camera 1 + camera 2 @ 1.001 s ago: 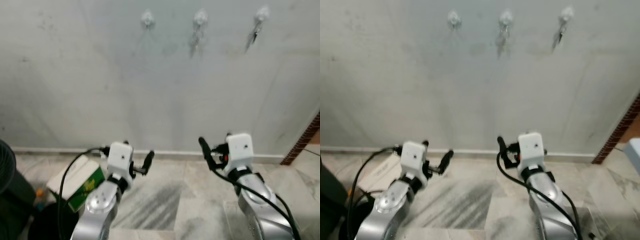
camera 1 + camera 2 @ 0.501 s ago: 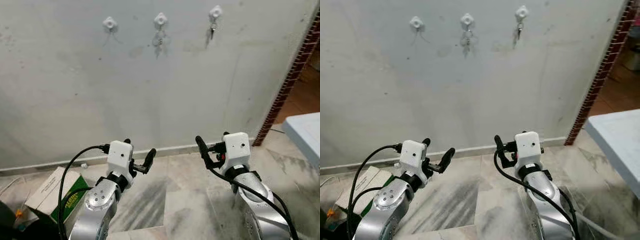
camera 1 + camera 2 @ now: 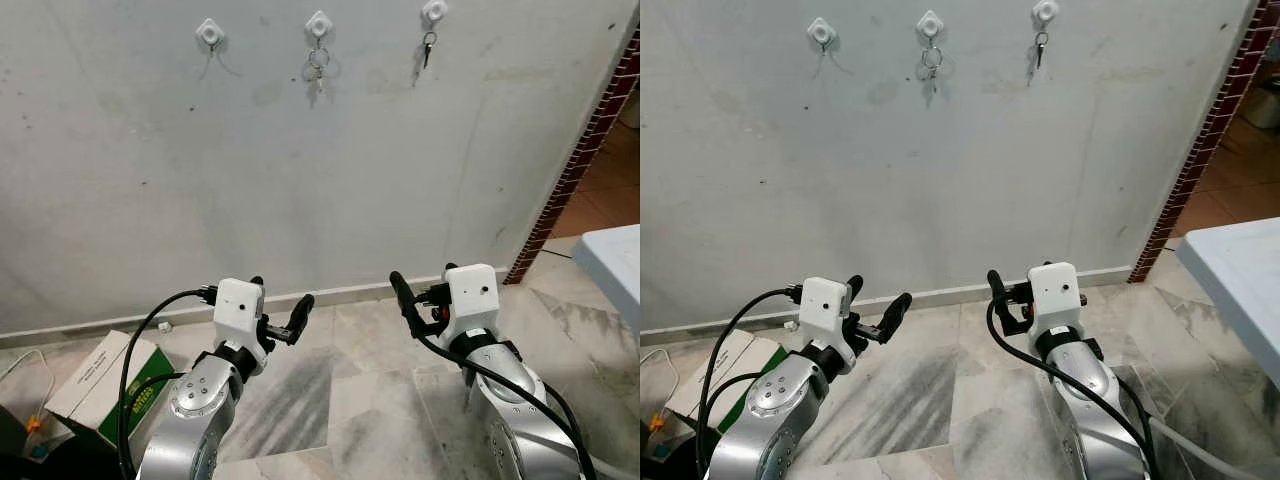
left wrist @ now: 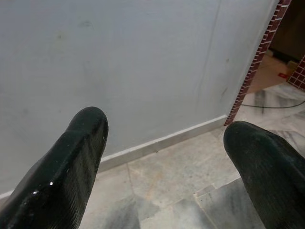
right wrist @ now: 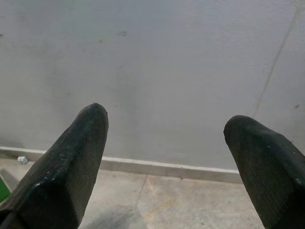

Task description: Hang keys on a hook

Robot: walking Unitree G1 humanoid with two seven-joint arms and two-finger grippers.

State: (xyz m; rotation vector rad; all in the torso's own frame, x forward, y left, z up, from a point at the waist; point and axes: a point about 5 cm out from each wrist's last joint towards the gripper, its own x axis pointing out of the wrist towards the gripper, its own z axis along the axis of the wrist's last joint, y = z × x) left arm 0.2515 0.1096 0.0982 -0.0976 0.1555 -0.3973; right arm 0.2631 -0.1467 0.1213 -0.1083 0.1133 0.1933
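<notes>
Three white hooks are fixed high on the grey wall. The left hook [image 3: 209, 32] is bare. A key ring [image 3: 318, 62] hangs from the middle hook [image 3: 318, 24], and a small key [image 3: 428, 46] hangs from the right hook [image 3: 433, 12]. Far below them, above the marble floor, both arms are held out in front. My left gripper [image 3: 279, 298] is open with nothing between its fingers [image 4: 62, 162]. My right gripper [image 3: 422, 284] is open too, and its fingers [image 5: 66, 162] hold nothing. Both point at the wall's base.
A green and white cardboard box [image 3: 105, 385] lies on the floor at the lower left, beside a thin cable. A brick pillar [image 3: 585, 150] ends the wall on the right. A white table corner [image 3: 615, 262] juts in at the right edge.
The camera has swung to the right, so the hooks sit further left and the brick pillar and white table show more fully. Both arms keep their pose, fingers open as before.
</notes>
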